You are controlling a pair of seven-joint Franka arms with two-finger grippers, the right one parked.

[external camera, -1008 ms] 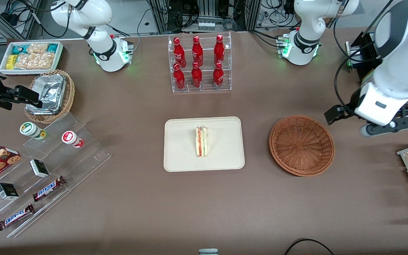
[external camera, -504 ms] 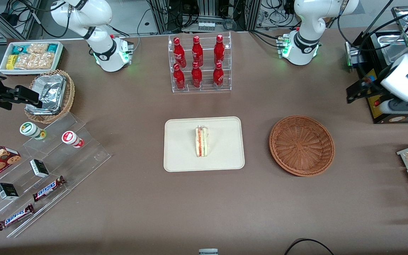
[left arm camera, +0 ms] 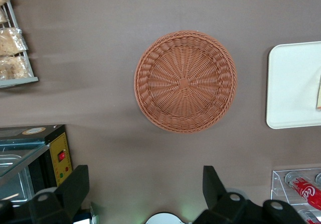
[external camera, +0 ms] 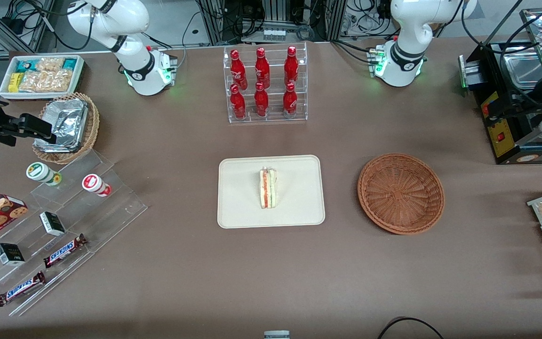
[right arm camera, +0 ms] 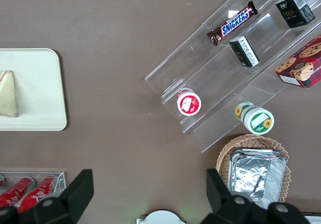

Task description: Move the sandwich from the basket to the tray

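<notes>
The sandwich [external camera: 268, 189] is lying on the tray [external camera: 238, 207]; the basket [external camera: 401, 193] is sitting beside it. The left gripper [left arm camera: 143, 184] is hovering high above the table, fingers spread, gripping nothing. Two bars [external camera: 65, 250] are reading "SNICKERS".

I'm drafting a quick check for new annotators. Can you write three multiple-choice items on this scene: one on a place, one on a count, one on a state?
1. Where is the sandwich?
A. in the basket
B. on the tray
C. on the bare table

2. How many red bottles stand in the clear rack?
A. four
B. six
C. eight

3. What is the claw doing?
A. gripping the sandwich
B. shut on the basket rim
C. open, holding nothing

Answers: 1 B, it lies on the cream tray. 2 B, two rows of three. 3 C, its fingers stand apart high above the table.
</notes>
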